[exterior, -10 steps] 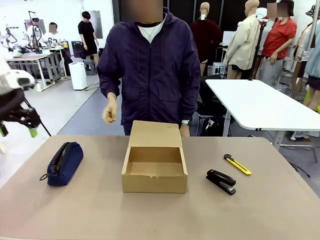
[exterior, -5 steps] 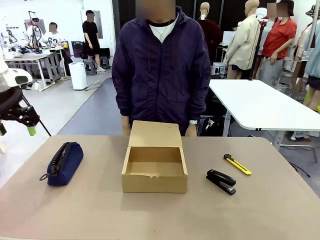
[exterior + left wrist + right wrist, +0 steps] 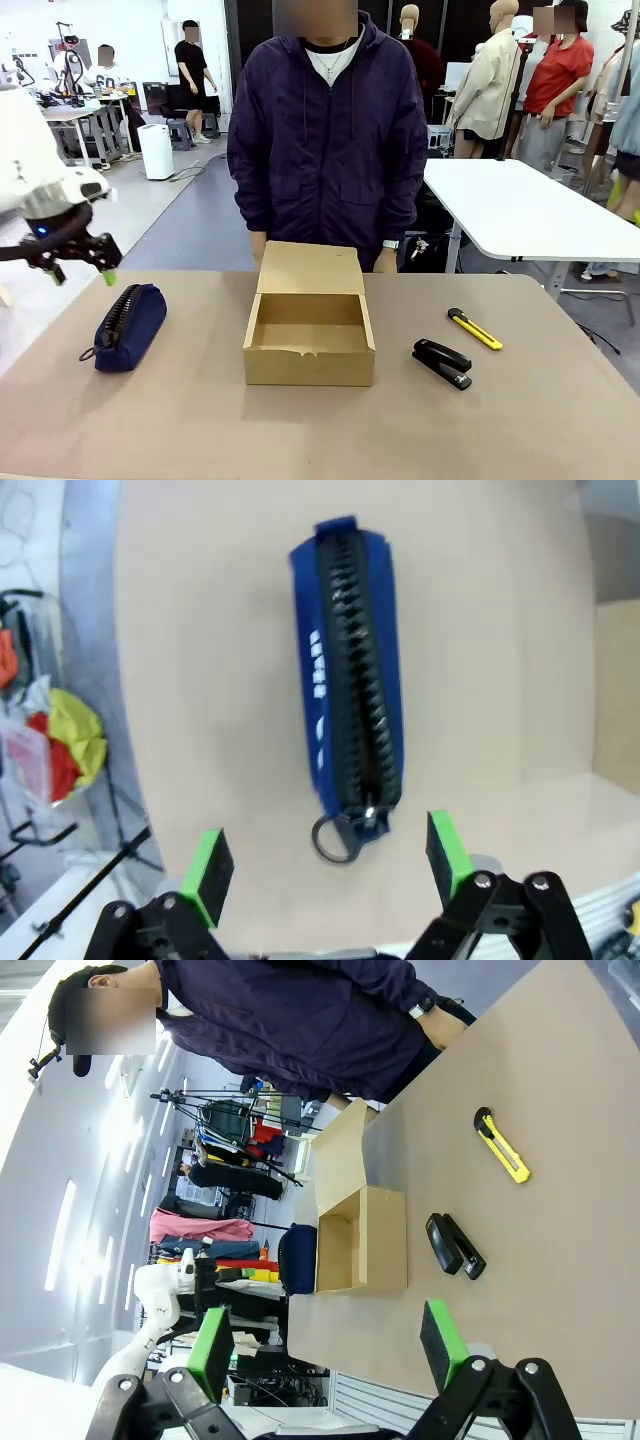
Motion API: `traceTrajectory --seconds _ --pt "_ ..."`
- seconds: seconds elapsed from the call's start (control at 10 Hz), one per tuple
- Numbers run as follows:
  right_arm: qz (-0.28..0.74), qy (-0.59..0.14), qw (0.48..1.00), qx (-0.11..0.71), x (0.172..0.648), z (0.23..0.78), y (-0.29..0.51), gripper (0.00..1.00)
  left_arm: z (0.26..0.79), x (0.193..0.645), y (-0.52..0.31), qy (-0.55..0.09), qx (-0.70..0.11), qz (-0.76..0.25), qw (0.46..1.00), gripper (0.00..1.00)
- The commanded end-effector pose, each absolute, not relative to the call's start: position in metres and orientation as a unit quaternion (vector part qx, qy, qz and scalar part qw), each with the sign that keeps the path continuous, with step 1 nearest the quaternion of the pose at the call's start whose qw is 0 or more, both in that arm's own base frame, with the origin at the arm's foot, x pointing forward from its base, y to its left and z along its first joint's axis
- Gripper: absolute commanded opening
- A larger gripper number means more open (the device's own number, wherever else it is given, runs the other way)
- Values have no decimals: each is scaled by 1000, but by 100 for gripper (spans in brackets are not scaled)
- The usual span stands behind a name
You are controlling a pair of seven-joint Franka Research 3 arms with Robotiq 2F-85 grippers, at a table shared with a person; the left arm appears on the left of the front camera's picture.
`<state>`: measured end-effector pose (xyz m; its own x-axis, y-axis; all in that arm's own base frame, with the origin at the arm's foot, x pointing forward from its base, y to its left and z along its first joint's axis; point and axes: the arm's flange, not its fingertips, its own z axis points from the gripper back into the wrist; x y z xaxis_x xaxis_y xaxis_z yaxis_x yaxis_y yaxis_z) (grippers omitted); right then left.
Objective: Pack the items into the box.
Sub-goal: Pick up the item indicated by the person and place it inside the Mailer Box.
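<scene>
The dark navy zip pouch [image 3: 130, 325] lies on the left of the table, its loop toward the front. My left gripper [image 3: 82, 272] hovers open above it, nearer its loop end. In the left wrist view the pouch [image 3: 350, 680] lies lengthwise straight below the open left gripper [image 3: 328, 858], apart from the green pads [image 3: 210, 865]. The brown box [image 3: 310, 340] stands open at the table's middle, with its lid flap laid back. The black stapler [image 3: 441, 363] and the yellow-and-black utility knife [image 3: 475, 328] lie to its right. My right gripper [image 3: 325, 1345] is open and holds nothing, off to the side, pointing toward the box [image 3: 360, 1235], stapler [image 3: 455, 1245] and knife [image 3: 500, 1145].
A person in a dark jacket [image 3: 325, 130] stands at the far edge just behind the box, hands low behind the lid flap. A white table [image 3: 520, 210] stands beyond at the right. Bare tabletop [image 3: 300, 430] runs along the front.
My left gripper has swung in from the left edge toward the pouch and turned downward. The person has lowered the raised hand and stepped in behind the box.
</scene>
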<state>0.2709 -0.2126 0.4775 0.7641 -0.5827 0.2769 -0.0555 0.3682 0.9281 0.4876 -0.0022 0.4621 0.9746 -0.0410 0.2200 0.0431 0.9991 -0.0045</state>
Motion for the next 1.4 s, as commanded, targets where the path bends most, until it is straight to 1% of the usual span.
traceTrajectory --seconds 0.0,0.1,0.5,1.1,1.2,1.3 --pt "-165 -312 763 541 274 480 -213 100 437 501 -4 -123 -38 -47 991 100" --pt "-165 -312 763 541 274 480 -213 100 418 513 -7 -93 -41 -52 993 100" --pt "-165 -312 763 541 274 480 -213 100 353 550 -13 -22 -68 -66 995 100" --pt "-165 -312 763 541 274 480 -213 100 345 558 -12 -24 -51 -53 997 100" --pt "-165 -312 763 541 274 480 -213 100 347 557 -13 -22 -43 -52 997 40" --pt "-165 -312 763 541 274 480 -213 100 348 557 -13 -26 -39 -50 998 0"
